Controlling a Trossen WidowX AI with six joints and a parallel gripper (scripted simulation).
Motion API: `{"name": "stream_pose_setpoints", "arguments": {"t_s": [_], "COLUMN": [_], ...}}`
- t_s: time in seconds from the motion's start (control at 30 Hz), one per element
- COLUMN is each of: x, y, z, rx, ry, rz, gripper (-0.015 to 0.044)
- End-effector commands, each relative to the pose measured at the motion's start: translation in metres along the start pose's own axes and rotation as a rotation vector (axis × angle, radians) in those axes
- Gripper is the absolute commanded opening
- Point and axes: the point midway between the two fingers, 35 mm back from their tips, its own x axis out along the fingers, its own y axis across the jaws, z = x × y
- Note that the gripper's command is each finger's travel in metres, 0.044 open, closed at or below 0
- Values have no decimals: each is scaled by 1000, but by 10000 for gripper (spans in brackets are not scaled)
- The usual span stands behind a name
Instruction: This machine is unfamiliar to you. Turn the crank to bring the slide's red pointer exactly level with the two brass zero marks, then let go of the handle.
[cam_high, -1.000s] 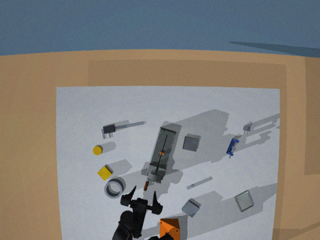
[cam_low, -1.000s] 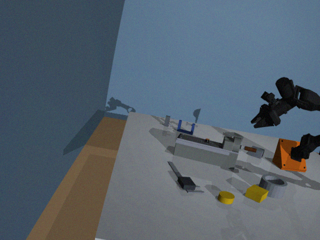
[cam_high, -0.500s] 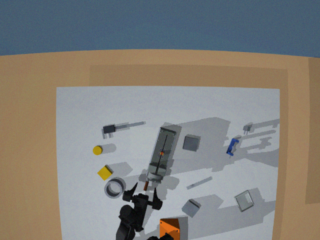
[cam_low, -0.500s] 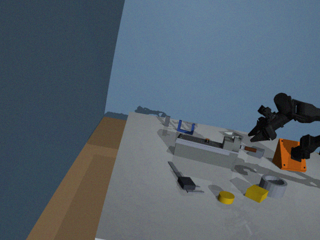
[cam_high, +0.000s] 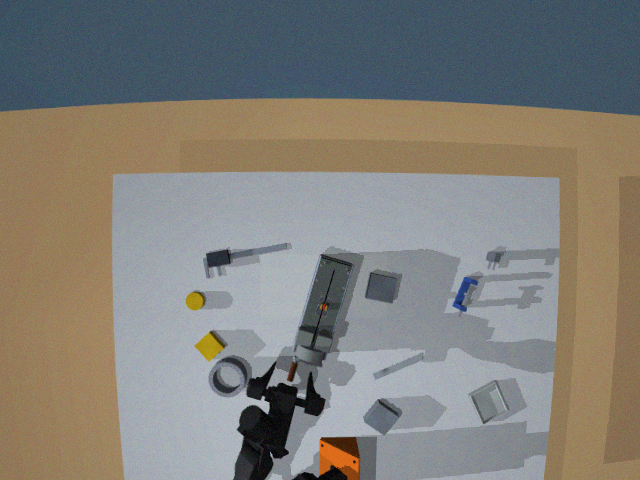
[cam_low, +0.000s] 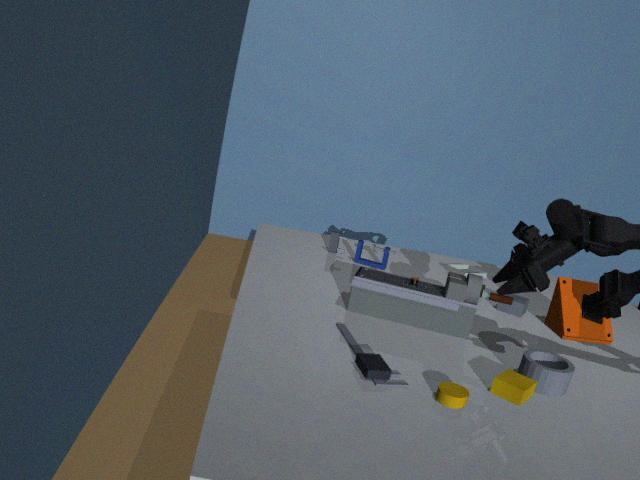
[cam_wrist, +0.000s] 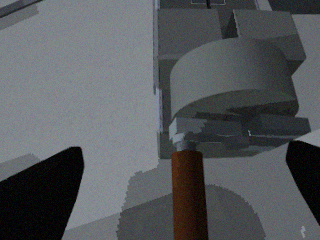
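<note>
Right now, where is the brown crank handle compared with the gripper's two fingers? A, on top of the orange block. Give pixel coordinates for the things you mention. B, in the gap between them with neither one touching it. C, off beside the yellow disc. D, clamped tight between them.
B: the wrist view shows the brown handle (cam_high: 292, 371) (cam_low: 500, 298) (cam_wrist: 189, 195) in the gap of the open gripper (cam_high: 292, 369) (cam_low: 495, 287) (cam_wrist: 187, 154), with space on both sides.

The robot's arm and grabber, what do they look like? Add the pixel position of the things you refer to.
The arm (cam_high: 253, 454) (cam_low: 573, 232) is black, with chunky, rounded joints. Its gripper (cam_high: 285, 373) (cam_low: 495, 287) (cam_wrist: 187, 154) is black too, with two fingers that narrow toward their tips. I can't make out any cables or markings.
</note>
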Motion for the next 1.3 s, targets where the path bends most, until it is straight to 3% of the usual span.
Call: {"name": "stream_pose_setpoints", "arguments": {"t_s": [0.0, 0.87, 1.27], "x": [6, 31, 31], "y": [-2, -2, -2], "z": [-6, -34, -34], "rx": [4, 6, 6], "ry": [0, -2, -2], "rz": [-6, -1, -1], "gripper": [440, 440, 125]}}
